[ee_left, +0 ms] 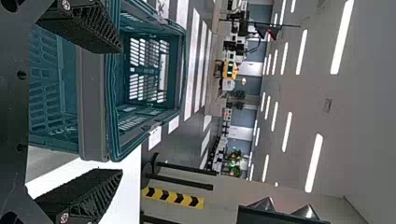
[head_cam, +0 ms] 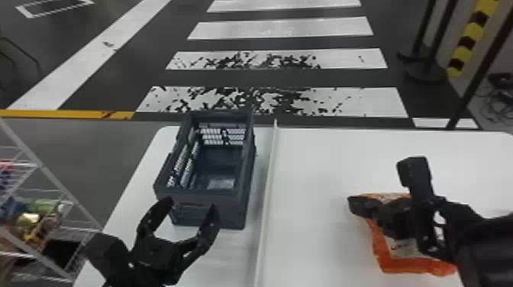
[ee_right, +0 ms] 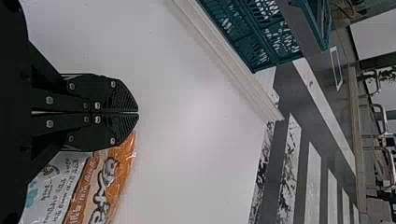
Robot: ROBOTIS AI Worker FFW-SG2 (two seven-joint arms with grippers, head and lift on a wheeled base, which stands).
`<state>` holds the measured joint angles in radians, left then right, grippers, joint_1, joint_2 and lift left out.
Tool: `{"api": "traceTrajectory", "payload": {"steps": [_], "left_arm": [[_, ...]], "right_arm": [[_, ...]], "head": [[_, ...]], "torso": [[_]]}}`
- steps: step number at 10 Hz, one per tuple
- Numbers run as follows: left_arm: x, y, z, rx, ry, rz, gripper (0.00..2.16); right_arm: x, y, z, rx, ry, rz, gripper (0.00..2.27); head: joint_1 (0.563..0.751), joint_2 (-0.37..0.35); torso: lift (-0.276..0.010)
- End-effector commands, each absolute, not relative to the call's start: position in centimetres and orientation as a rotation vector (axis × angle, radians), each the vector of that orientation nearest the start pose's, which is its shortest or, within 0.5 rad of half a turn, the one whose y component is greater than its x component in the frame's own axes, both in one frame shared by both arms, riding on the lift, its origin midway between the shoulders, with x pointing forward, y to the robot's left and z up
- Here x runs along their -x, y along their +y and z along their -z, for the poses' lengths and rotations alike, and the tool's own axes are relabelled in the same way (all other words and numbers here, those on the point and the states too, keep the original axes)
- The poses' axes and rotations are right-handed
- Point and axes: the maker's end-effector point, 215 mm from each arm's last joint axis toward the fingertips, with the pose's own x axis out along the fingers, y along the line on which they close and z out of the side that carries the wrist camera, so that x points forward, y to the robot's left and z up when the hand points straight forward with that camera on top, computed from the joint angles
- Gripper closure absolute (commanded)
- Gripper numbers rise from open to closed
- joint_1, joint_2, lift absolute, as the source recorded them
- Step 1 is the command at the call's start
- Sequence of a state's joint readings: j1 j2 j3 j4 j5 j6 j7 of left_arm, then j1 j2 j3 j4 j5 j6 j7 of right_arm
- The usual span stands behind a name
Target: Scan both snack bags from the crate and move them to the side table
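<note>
An orange-and-white plastic snack bag (head_cam: pixel 420 266) lies well in from the white side desk's (head_cam: pixel 313 171) far edge, the right pincer (ee_right: pixel 138 112) pressed together over it; left pincer (head_cam: pixel 191 204) spreads beside a seemingly empty blue-grey plastic crate (head_cam: pixel 208 198). Scans, second delivery: unconfirmed.

One crate (head_cam: pixel 234 208), one orange bag (head_cam: pixel 404 264), two pincers (head_cam: pixel 189 206).

The left gripper (head_cam: pixel 190 206) reaches in from the bottom edge of the head view, pointing forward, its jaws spread well apart. From the right edge comes the right arm (head_cam: pixel 492 242), its gripper (head_cam: pixel 355 206) turned inward toward the robot's left, jaws closed flat against each other.
</note>
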<state>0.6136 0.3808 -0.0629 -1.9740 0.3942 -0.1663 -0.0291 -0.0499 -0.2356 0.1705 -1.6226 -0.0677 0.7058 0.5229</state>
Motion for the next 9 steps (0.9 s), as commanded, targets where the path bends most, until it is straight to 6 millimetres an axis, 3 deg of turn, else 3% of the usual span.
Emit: {"api": "traceTrajectory", "payload": {"steps": [1,3,7,9], "left_arm": [[-40.1,23.7,37.8,0.104,0.094,0.213,0.08],[-40.1,23.7,37.8,0.104,0.094,0.213,0.08],[-40.1,23.6,37.8,0.106,0.093,0.214,0.08],[-40.1,23.6,37.9,0.105,0.096,0.213,0.08]], "right_arm": [[-51.2,-15.5,49.8,0.051,0.677,-0.592,2.25],[-50.4,-15.9,50.2,0.040,0.685,-0.596,2.25],[-47.7,-13.0,48.9,0.031,0.667,-0.646,2.25],[-45.5,-12.8,49.5,0.035,0.718,-0.646,2.25]], "head": [[0.695,0.118],[0.695,0.103],[0.695,0.116],[0.695,0.134]], "torso": [[-0.099],[-0.099],[-0.099],[-0.099]]}}
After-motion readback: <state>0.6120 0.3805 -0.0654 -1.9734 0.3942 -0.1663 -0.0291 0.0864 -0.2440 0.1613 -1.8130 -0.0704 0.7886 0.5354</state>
